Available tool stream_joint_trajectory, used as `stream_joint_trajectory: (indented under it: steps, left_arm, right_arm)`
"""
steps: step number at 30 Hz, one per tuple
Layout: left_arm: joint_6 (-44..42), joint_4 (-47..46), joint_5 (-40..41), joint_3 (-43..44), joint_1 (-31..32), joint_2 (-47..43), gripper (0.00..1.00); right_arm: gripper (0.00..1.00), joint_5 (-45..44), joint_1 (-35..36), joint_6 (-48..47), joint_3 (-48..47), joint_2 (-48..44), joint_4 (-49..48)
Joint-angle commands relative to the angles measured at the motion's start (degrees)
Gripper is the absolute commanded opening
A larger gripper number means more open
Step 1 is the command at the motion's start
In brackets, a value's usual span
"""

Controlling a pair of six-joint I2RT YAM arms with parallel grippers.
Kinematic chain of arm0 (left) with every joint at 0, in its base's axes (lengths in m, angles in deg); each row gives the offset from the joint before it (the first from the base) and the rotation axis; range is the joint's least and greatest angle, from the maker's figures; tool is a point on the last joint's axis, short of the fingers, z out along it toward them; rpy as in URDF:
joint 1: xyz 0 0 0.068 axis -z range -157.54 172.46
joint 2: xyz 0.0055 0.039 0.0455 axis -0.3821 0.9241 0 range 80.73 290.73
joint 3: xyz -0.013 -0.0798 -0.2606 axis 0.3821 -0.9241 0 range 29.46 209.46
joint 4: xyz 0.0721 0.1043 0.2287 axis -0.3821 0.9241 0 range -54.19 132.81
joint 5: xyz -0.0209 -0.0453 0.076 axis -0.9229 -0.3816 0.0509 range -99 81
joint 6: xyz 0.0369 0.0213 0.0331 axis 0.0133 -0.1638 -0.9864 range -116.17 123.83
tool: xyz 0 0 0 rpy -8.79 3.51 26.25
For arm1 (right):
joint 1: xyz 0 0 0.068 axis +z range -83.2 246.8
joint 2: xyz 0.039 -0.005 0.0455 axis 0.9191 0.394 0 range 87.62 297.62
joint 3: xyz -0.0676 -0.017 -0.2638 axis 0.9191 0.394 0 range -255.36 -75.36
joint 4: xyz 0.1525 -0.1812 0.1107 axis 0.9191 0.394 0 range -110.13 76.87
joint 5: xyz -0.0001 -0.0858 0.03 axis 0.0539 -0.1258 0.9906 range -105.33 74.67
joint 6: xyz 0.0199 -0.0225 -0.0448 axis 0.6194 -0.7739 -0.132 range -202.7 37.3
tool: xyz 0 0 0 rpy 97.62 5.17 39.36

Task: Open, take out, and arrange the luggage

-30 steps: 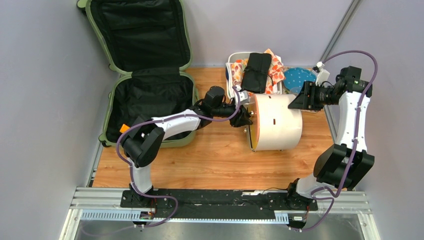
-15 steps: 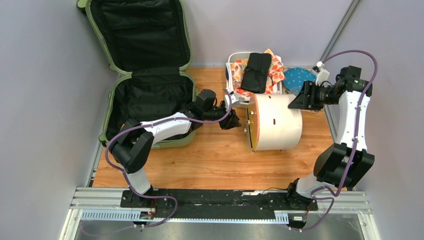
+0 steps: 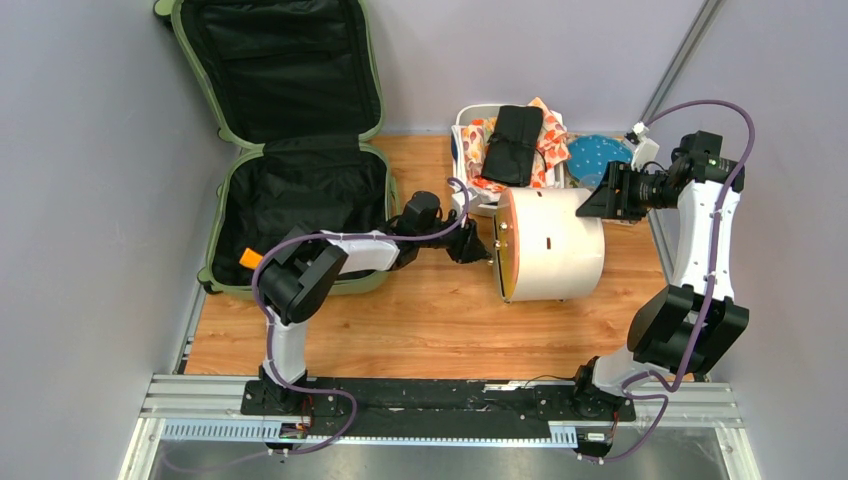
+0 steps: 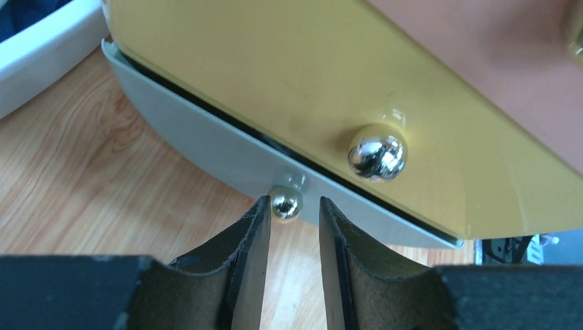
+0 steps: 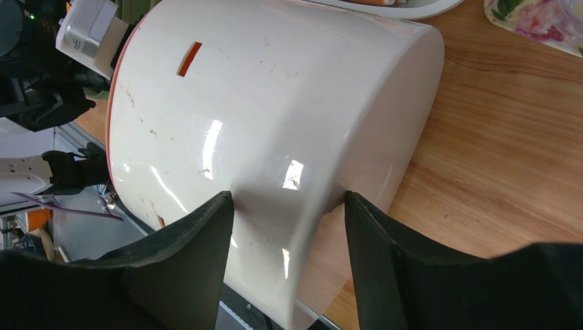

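The luggage (image 3: 300, 215), a sage-green hard-shell suitcase, lies open at the back left with its black-lined lid (image 3: 280, 65) leaning on the wall. The base shows black lining and a small orange item. My left gripper (image 3: 478, 248) is to its right, at the orange end of a cream cylinder (image 3: 555, 245). Its jaws (image 4: 294, 201) are open a little, with a small metal knob (image 4: 286, 205) at their tips, not clamped. My right gripper (image 3: 598, 197) is open at the cylinder's (image 5: 275, 103) far end, where its fingers (image 5: 206, 234) straddle the end edge.
A white tub (image 3: 463, 135) behind the cylinder holds patterned cloth and a black pouch (image 3: 515, 143). A blue dotted item (image 3: 598, 155) lies to its right. A larger chrome knob (image 4: 377, 152) sits on the cylinder's yellow-orange face. Walls close in left, back and right.
My left gripper drew back from the cylinder, then came in again lower at its orange end, with its jaws narrower. The right arm has not moved.
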Motion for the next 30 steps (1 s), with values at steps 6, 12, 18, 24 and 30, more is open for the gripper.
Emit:
stream_joint_trajectory:
  steps: [6, 12, 18, 24, 30]
  left_arm:
    - [8.4, -12.7, -1.9, 2.0, 2.1, 3.3, 0.41]
    - [10.4, -14.5, -2.0, 1.8, 2.7, 4.1, 0.39]
    - [14.4, -25.3, -8.5, -1.9, 2.3, 3.4, 0.26]
    - [17.5, -30.5, -10.9, -1.6, 2.2, 5.0, 0.19]
    - [15.8, -27.6, -10.9, -3.2, 1.1, 2.6, 0.27]
  right_arm:
    - [0.61, -5.6, 1.3, -0.4, 1.9, 1.8, 5.3]
    - [0.61, -5.5, 1.3, -0.3, 1.9, 2.1, 5.1]
    - [0.61, -5.4, 1.3, -0.5, 2.6, 2.1, 4.9]
    - [0.61, -5.3, 1.3, -0.5, 2.4, 2.1, 4.8]
    - [0.61, -5.6, 1.3, -0.5, 2.4, 2.0, 4.8]
